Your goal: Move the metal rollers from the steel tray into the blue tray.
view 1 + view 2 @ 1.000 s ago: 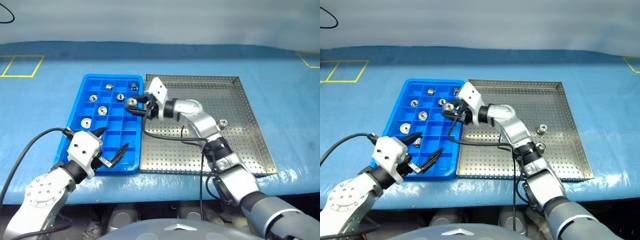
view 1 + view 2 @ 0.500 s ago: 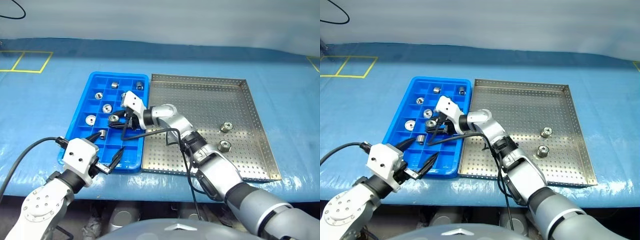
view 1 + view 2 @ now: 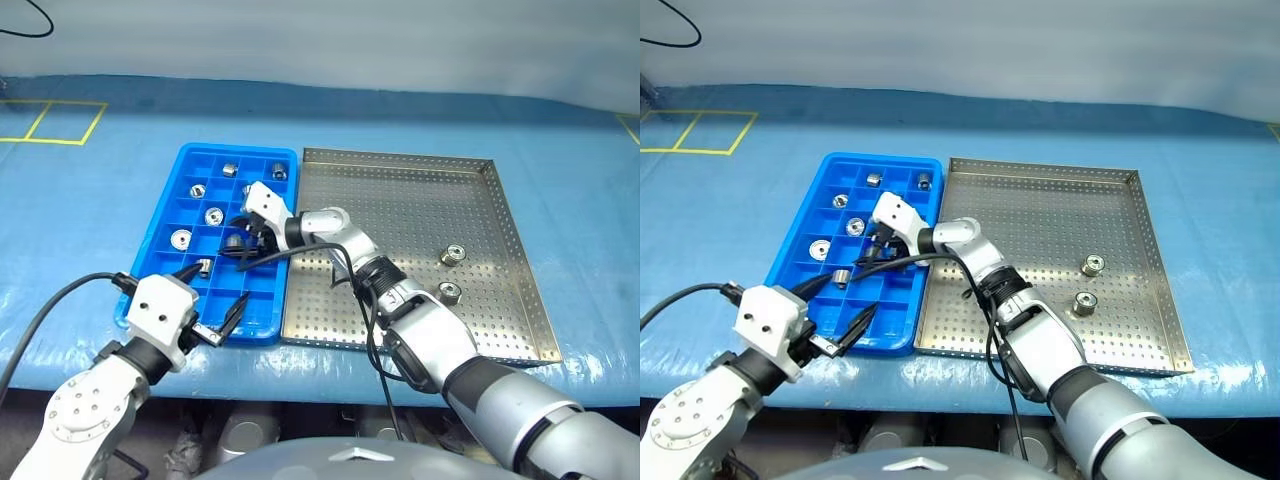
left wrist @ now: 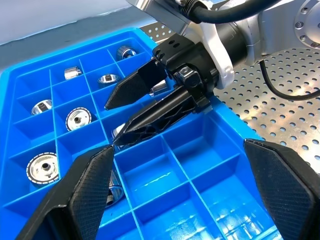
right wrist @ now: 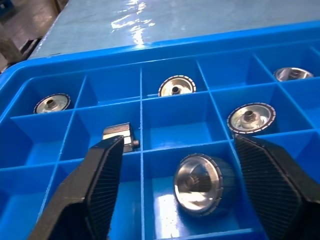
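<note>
A metal roller [image 5: 197, 184] lies tilted in a compartment of the blue tray [image 3: 160, 270], directly between the right gripper's [image 4: 116, 122] spread fingers, which do not touch it. Other rollers sit in separate compartments of the same tray: two near its far edge [image 3: 229, 169] and several in the middle rows [image 3: 181, 239]. Two rollers remain on the steel tray [image 3: 400, 180], both toward its right side: one [image 3: 454, 255] farther from the robot, one [image 3: 449, 293] nearer. The steel tray lies just beside the blue tray on the blue-covered tabletop [image 3: 80, 210], and yellow tape [image 3: 50, 122] marks a square near the tabletop's far left corner.

The right arm reaches across the steel tray's left portion, its black cable [image 3: 310, 255] looping over the seam between the trays, with the wrist turned so the fingers point left into the tray's middle. The left gripper [image 3: 212, 300] hovers over the blue tray's near edge, fingers wide apart and holding nothing.
</note>
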